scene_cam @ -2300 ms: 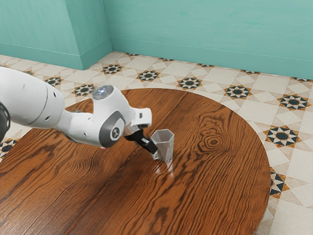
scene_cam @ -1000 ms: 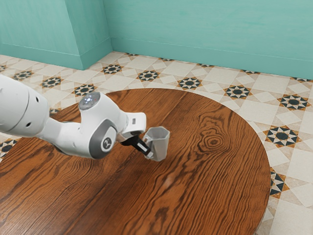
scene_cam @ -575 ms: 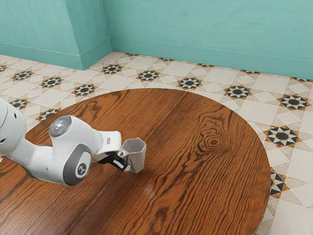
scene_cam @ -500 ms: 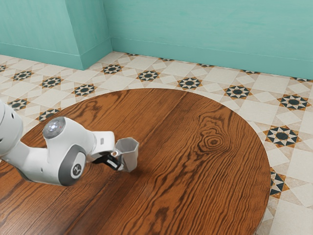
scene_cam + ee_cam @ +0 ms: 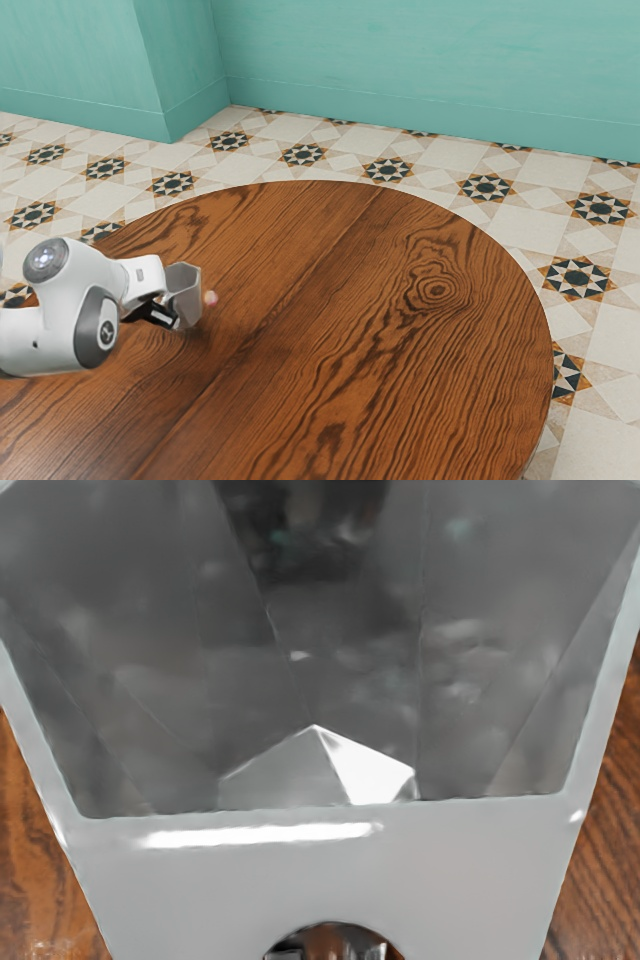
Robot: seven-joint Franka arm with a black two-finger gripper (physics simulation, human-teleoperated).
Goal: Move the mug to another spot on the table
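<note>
A grey faceted mug (image 5: 187,290) is held at the exterior view's left side of the round wooden table (image 5: 380,330), tilted slightly and close to the wood. My black gripper (image 5: 168,313) is shut on the side of the mug that faces the arm. The white arm lies low over the table's left edge behind it. In the wrist view I look straight into the mug (image 5: 320,680), with its shiny inner walls, its pointed bottom and its pale rim right under my hand.
The wooden tabletop stretches bare to the exterior view's right of the mug, but for a small pink ball just beside it. Patterned floor tiles (image 5: 480,185) and teal walls (image 5: 420,50) surround the table.
My arm has pulled back toward the exterior view's left, carrying the mug from the table's middle to near its left edge. The grip on the mug has held throughout.
</note>
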